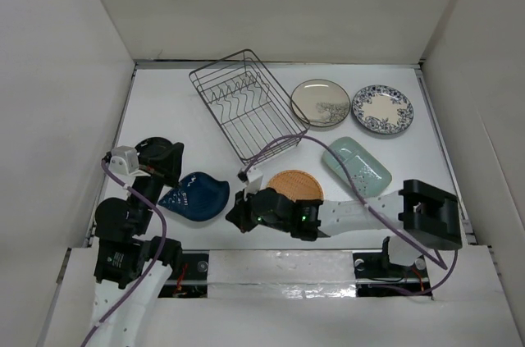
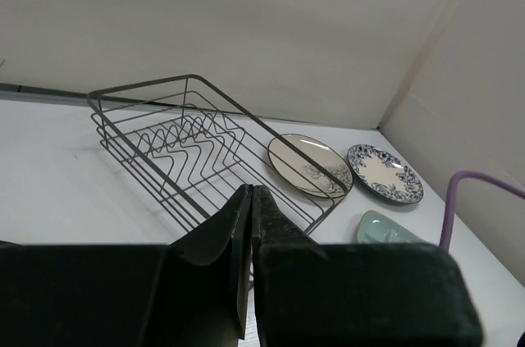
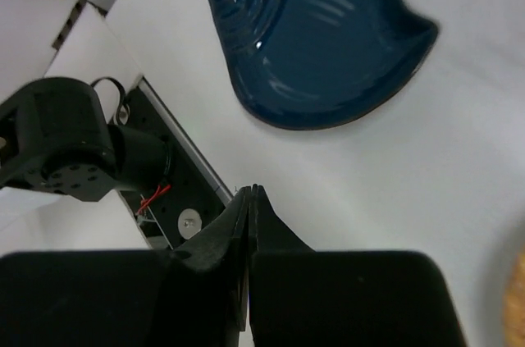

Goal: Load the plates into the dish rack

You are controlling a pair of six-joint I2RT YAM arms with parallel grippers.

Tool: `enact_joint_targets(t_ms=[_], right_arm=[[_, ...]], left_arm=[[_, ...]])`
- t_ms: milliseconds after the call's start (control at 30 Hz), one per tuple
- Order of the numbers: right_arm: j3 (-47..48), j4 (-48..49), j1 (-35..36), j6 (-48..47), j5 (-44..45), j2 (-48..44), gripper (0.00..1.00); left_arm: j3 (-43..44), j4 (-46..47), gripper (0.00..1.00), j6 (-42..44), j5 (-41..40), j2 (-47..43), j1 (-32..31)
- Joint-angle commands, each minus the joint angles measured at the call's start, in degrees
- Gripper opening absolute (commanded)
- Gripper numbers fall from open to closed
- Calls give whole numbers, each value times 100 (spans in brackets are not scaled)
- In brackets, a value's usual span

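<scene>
Nearest us, the right arm sits low over the near edge of the counter (image 1: pixel 164 109). The right arm reaches leftward along that edge, and its hand (image 1: pixel 238 217) is closed, the fingers pressed together with nothing in them. It hangs over bare counter between the dark blue leaf-shaped plate (image 1: pixel 195 197) and the orange woven plate (image 1: pixel 297 184). In the right wrist view the closed tips (image 3: pixel 248 193) point at the blue plate (image 3: pixel 320 35), which lies flat and apart from them.

The left arm is folded up at the left side. Its hand (image 1: pixel 168 158) is also closed and empty, just beyond the blue plate. In the left wrist view the shut fingers (image 2: pixel 251 199) aim at the dish rack (image 2: pixel 189 150).

The pale green rounded plate (image 1: pixel 357 165) lies right of the orange one, close beside it. The right arm's purple cable (image 1: pixel 361 199) passes over it in the top view.

Farther back, the wire dish rack (image 1: pixel 246 105) stands angled on the counter with its divider prongs upright. All five plates lie flat on the counter outside it. The beige dark-rimmed plate (image 1: pixel 321 102) is just beside the rack's right corner, and the white blue-floral plate (image 1: pixel 382 110) is next to it on the right.

White walls (image 1: pixel 66 76) close off the left, right and far sides. Open counter shows left of the rack.
</scene>
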Motion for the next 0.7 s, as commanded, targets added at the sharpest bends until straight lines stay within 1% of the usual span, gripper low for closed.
enact_joint_targets(t_ms=[0,67,100,133,167,200,233,267,333,367,400,433,467,500,633,667], right_arm=[[394,672,309,503,592,370,0],[464,717,380,723,796,669,0],[552,638,380,802,1075,748,0],[596,429,380,986,1165,810,0],[631,331,380,1049,1279,923,20],[693,191,380,1171,1428,994,32],[711,50,249,1416,1430,1056,42],[711,40,248,1505,1386,1187,62],[693,48,108,1847,1255,1337,77],[693,75,38,1919,1167,1407,78],[693,145,37,2076,1131,1556,78],[711,154,37,2147,1166,1627,79],[728,154,-15,2200,1175,1697,79],[755,180,-85,2227,1131,1855,79],[834,557,-253,2420,990,2206,76],[860,619,-323,2438,973,2269,74]], left_arm=[[15,234,0,31,116,83,-9],[24,217,0,31,169,119,-9],[33,225,0,31,186,110,-9],[33,217,0,31,187,102,-9],[24,217,0,31,187,75,-9],[24,225,0,31,187,40,-9],[24,226,0,31,187,23,-9],[24,226,0,31,187,5,-9],[24,217,0,31,178,-4,-9],[24,217,1,31,178,-4,-9],[24,217,5,31,204,5,-9],[24,225,12,31,222,5,-9],[15,217,25,40,231,5,-9],[15,225,27,40,248,31,-9],[15,234,28,40,275,58,-9],[15,234,28,49,283,66,-9]])
